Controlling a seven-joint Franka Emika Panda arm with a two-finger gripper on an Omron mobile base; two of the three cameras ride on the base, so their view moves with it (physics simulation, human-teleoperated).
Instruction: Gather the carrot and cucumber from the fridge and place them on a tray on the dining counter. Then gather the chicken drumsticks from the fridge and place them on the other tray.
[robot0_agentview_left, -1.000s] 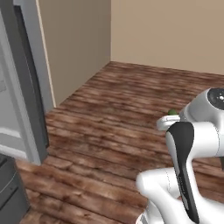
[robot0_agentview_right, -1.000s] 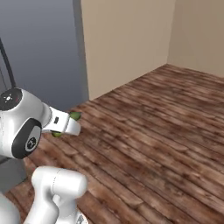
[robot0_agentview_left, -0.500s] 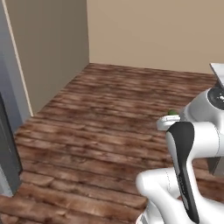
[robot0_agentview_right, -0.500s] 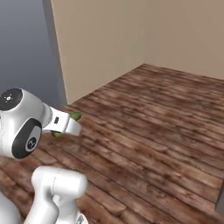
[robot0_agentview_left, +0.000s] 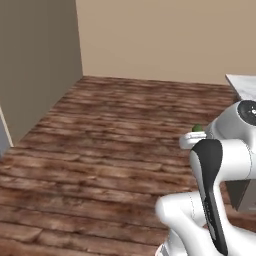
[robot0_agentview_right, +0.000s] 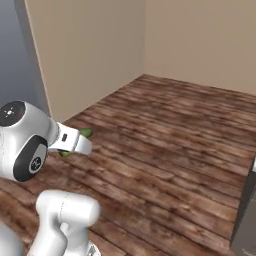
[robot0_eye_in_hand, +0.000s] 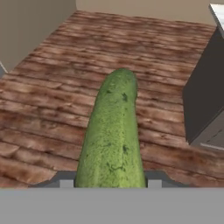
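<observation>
Gripper (robot0_eye_in_hand: 109, 181) clamped on the cucumber (robot0_eye_in_hand: 114, 131), carried above the wood floor (robot0_eye_in_hand: 52, 100). Cucumber's long axis runs straight out ahead of the fingers, tip pointing away along the gripper's line of sight. Dark counter end (robot0_eye_in_hand: 205, 96) sits ahead and to the right of the gripper; likely the drop-off lies that way. Tray not yet seen.

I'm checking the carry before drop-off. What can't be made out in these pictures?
- Long green cucumber: its near end is cut off at the bottom of the hand view; in the base views the white arm hides most of it.
- Fingers: only the tips show, either side of the cucumber.
- Grey counter: cut by the right edge.
</observation>
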